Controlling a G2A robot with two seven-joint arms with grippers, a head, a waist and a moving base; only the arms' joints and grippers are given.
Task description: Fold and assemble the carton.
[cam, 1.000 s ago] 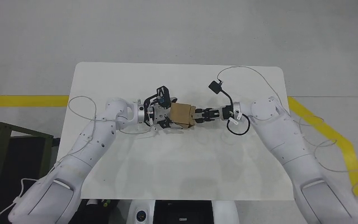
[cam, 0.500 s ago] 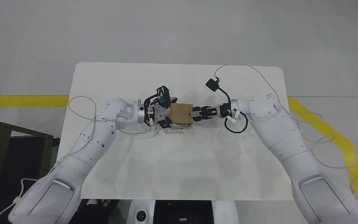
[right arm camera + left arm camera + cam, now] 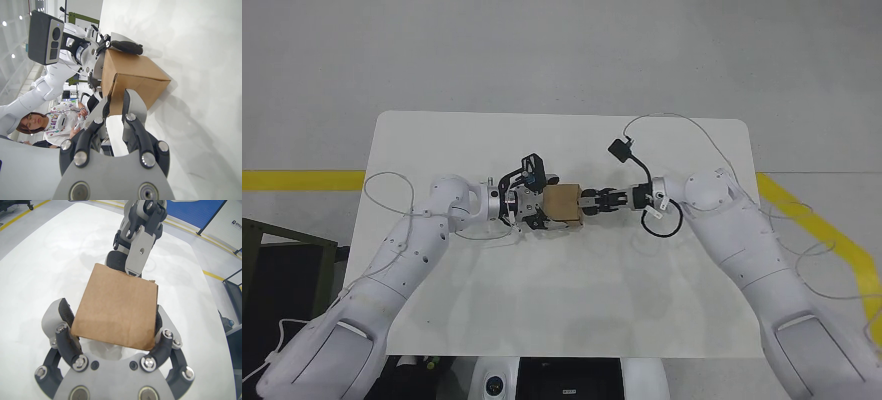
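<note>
Both arms stretch inward, forearms near level, meeting at the carton (image 3: 564,203) mid-worktop (image 3: 442,300). Left pincer (image 3: 113,313) stands open at the carton's two opposite sides. Right pincer (image 3: 116,103), narrow, presses against a carton wall at the far end.

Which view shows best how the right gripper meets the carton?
Right wrist view: the right gripper has both fingertips against the carton end wall. The left wrist view hides the contact behind the carton; the top view just shows them touching.
</note>
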